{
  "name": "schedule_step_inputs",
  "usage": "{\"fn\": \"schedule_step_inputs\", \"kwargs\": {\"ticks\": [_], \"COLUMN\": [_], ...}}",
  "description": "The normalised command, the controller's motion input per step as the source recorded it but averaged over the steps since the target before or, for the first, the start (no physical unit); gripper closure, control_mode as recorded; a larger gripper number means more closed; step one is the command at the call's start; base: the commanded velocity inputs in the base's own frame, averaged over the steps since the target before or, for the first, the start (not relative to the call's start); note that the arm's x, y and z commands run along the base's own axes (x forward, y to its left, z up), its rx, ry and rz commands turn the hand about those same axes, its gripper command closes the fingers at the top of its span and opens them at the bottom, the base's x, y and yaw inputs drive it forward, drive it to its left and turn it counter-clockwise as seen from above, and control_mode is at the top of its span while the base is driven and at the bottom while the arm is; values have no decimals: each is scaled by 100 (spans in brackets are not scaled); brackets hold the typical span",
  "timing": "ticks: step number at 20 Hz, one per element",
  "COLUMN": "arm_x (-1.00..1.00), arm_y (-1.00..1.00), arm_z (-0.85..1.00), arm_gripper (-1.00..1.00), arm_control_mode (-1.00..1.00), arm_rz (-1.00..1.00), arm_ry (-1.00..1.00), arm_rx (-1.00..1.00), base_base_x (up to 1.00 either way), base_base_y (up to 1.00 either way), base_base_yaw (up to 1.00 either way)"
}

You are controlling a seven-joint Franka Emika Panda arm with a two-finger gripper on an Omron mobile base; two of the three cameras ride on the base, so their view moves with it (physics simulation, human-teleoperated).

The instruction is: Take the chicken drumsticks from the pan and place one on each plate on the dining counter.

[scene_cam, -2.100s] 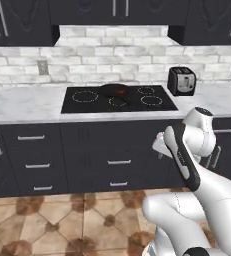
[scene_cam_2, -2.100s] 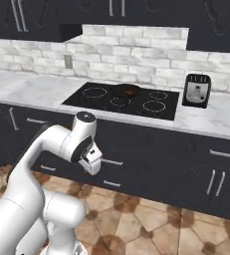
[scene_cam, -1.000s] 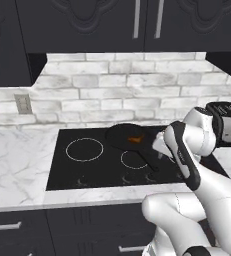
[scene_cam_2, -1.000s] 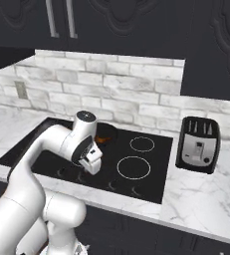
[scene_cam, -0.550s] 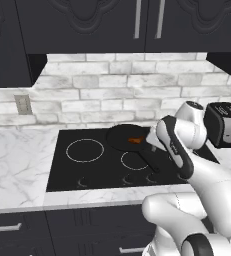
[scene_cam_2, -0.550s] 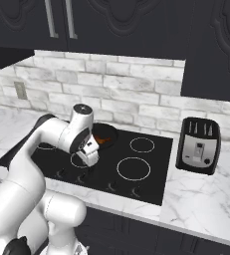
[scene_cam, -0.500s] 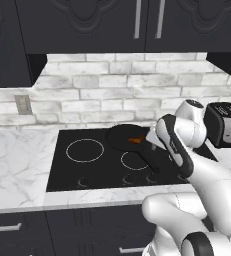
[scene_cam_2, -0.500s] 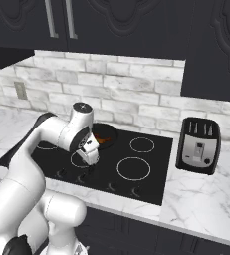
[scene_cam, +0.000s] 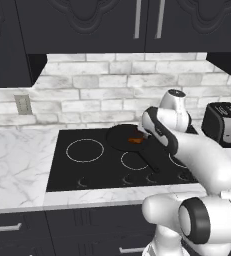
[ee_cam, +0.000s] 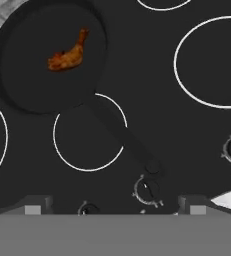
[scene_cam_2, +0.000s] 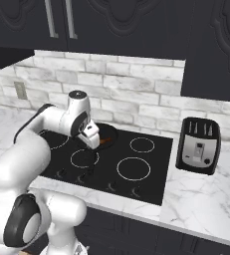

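Since half a second ago my arm has swung further out over the stove (scene_cam: 112, 160), and my gripper (ee_cam: 114, 202) now hangs above the front burner rings, jaws spread as wide as they go, with nothing between them.

From my hand view the pan (ee_cam: 47, 55) lies toward the upper left, black on the black glass, so its rim is hard to pick out. Its handle (ee_cam: 122, 140) runs from the pan's lower right edge diagonally down toward my fingertips (ee_cam: 34, 206), ending near a control knob (ee_cam: 147, 190). One chicken drumstick (ee_cam: 67, 54) lies in the pan, its long axis slanting from lower left to upper right in this view: the thick meaty end lower left, the thin bone end upper right. I can make out just this one piece; whether a second is there I cannot tell.

Seen from the left base view, the drumstick (scene_cam: 135, 140) is a small orange patch at the pan's (scene_cam: 122, 137) right side, just beside my wrist, which covers part of the rim. The right base view shows only a sliver of orange (scene_cam_2: 105, 141) past my hand. A toaster (scene_cam_2: 198, 145) stands on the marble worktop (scene_cam_2: 201, 194) just right of the stove.
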Motion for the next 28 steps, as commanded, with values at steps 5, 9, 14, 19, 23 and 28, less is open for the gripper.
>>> {"fn": "schedule_step_inputs", "kwargs": {"ticks": [5,9,14,19,23,28], "arm_x": [82,73,74,60,35,24], "arm_y": [0,0,0,3,11,14], "arm_z": [-38,-39,-29,-18,-19,-26], "arm_gripper": [-100,-100,-100,-100,-100,-100], "arm_control_mode": [-100,-100,-100,-100,-100,-100], "arm_rz": [5,-1,-9,-18,-25,-29], "arm_ry": [-7,-8,0,7,16,24], "arm_rx": [-4,0,3,11,11,8], "base_base_x": [0,0,0,0,0,0], "base_base_y": [0,0,0,0,0,0], "base_base_yaw": [0,0,0,0,0,0]}}
